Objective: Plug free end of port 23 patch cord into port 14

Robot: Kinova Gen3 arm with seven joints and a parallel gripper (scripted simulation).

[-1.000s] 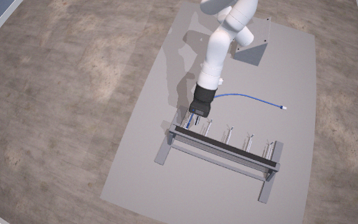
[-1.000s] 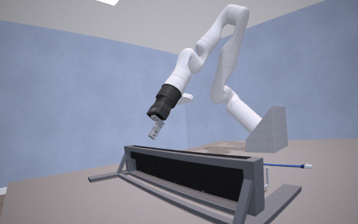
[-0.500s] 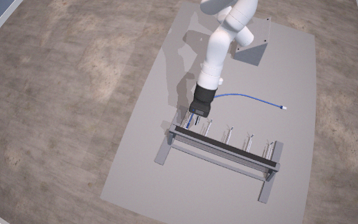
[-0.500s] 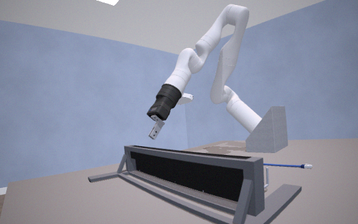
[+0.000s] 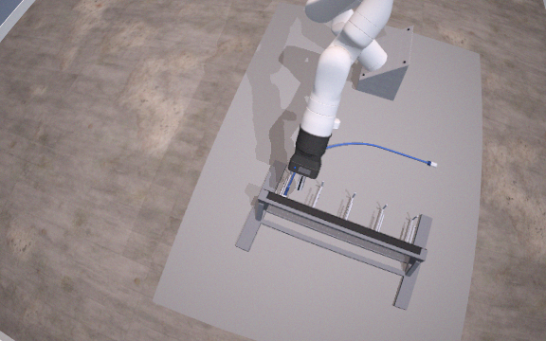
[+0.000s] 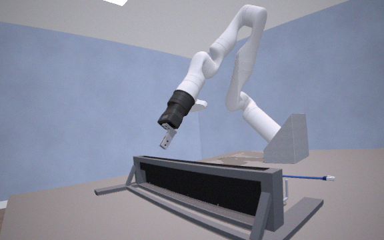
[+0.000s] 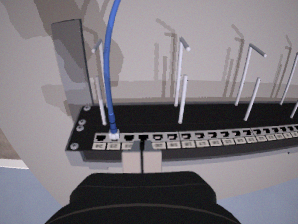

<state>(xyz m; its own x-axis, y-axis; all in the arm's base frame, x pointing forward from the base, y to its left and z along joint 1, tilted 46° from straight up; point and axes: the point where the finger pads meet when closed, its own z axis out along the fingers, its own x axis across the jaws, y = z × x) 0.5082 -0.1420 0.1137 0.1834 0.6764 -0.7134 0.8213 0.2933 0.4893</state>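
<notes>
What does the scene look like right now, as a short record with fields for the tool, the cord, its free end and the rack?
tool: shut, holding nothing, hanging in the air above the rack's top rail
cord: blue, one end plugged into the panel, the rest lying on the table
free end: white plug resting on the table, away from the tool
rack: upright, both feet on the table
task progress: free end not yet picked up
</notes>
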